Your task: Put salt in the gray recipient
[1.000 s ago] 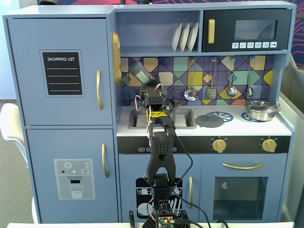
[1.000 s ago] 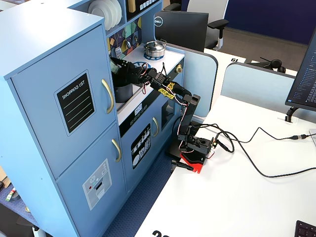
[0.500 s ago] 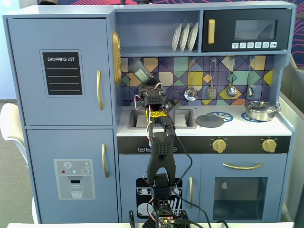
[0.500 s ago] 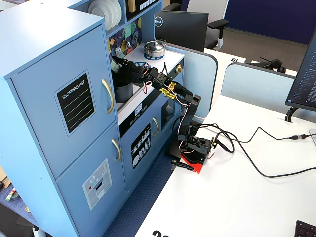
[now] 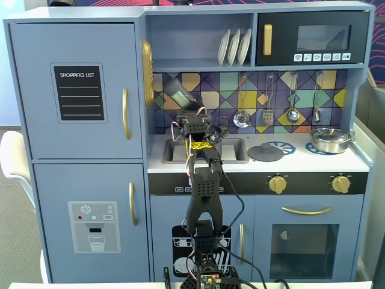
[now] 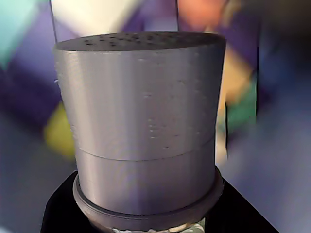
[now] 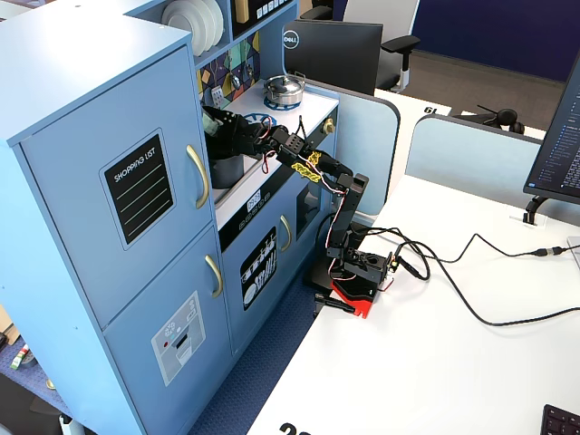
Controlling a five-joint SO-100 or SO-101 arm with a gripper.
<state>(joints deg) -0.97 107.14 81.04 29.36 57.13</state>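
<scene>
My gripper (image 5: 187, 110) is shut on the salt (image 5: 178, 94), a slim gray shaker held tilted, top toward the upper left, above the sink (image 5: 231, 158). In the wrist view the salt's perforated top and gray body (image 6: 146, 121) fill the frame, with the black jaws on either side at the bottom and the gripper (image 6: 146, 225) closed round it. In the side fixed view the gripper (image 7: 225, 130) holds the salt (image 7: 210, 125) over a dark gray recipient (image 7: 228, 169) standing in the sink area. The arm hides that recipient in the front fixed view.
A flat gray lid (image 5: 266, 152) lies on the counter right of the sink. A shiny silver lidded pan (image 5: 329, 139) stands on the far right burner. Utensils (image 5: 242, 117) hang on the tiled back wall. A shelf with white plates (image 5: 234, 47) is overhead.
</scene>
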